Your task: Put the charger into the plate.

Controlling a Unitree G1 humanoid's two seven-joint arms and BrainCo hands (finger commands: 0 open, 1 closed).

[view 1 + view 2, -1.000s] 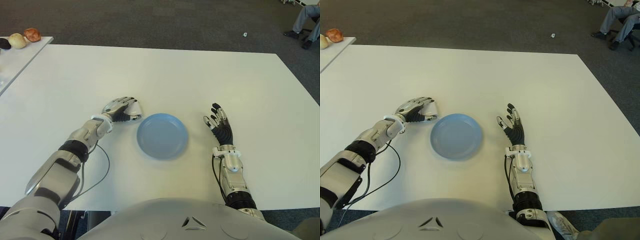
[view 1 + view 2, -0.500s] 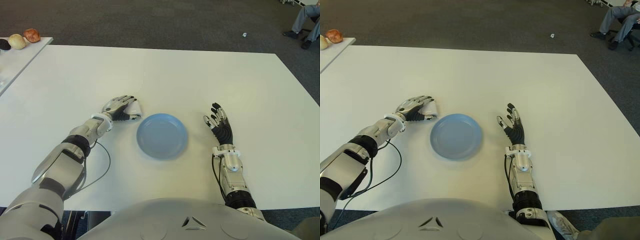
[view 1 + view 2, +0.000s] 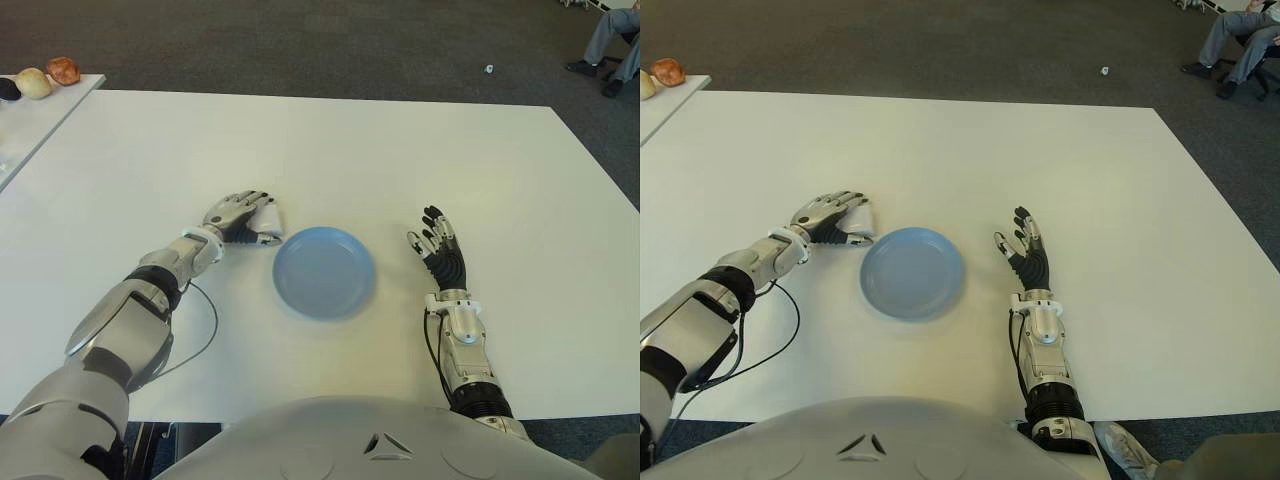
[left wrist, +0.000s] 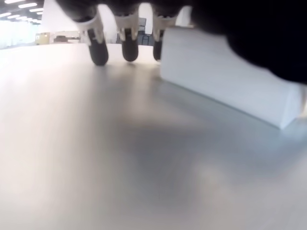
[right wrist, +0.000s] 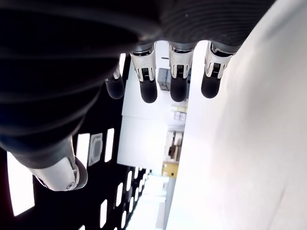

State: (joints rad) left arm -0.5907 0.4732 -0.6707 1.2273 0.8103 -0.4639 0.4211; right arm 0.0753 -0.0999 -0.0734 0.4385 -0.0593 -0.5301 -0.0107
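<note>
Round blue plate [image 3: 324,272] sitting bare on the white table [image 3: 400,160].
Left hand [image 3: 237,216] curling over the boxy white charger [image 4: 225,79]; right hand [image 3: 437,245] lying with fingers spread, holding nothing.

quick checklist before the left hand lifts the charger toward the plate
1. Left hand over the charger: ok, fingers curled over the white block, just left of the plate.
2. Firm grasp: cannot tell; the left wrist view shows the charger lying on the table with fingertips beyond it.
3. Plate free to receive: ok, nothing in it.
4. Path to the plate: ok, bare table between them.
5. Right hand out of the way: ok, open, right of the plate, holding nothing.
</note>
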